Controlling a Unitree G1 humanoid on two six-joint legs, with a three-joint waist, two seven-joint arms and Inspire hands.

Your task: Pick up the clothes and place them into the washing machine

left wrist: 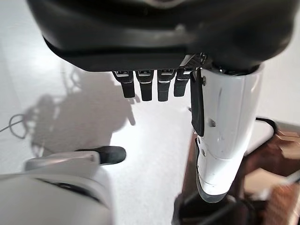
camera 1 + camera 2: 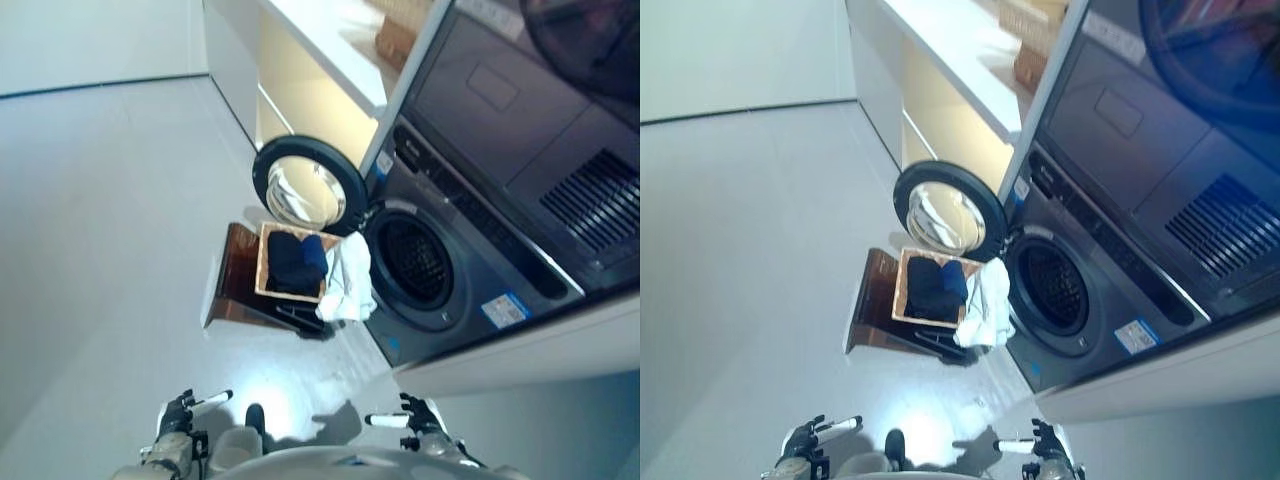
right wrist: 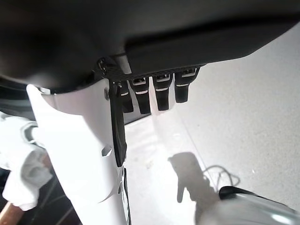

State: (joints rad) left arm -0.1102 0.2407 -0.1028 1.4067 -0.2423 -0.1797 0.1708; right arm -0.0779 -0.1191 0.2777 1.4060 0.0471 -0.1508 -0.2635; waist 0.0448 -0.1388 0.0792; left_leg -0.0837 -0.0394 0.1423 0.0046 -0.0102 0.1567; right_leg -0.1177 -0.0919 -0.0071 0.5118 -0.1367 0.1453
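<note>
Left hand (image 1: 154,84) and right hand (image 3: 154,89) — fingers straight, loose, held nothing, low near floor. Clothes (image 2: 297,262) lay in basket (image 2: 262,262) far ahead — beside open washing machine (image 2: 420,265); white garment (image 2: 348,280) draped over rim.

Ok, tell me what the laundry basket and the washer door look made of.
Basket: looks like woven wicker or light wood, with a tan rim around dark clothes; the weave isn't clear. Washer door: dark ring, probably plastic, around a glossy, reflective window, glass or clear plastic.
</note>
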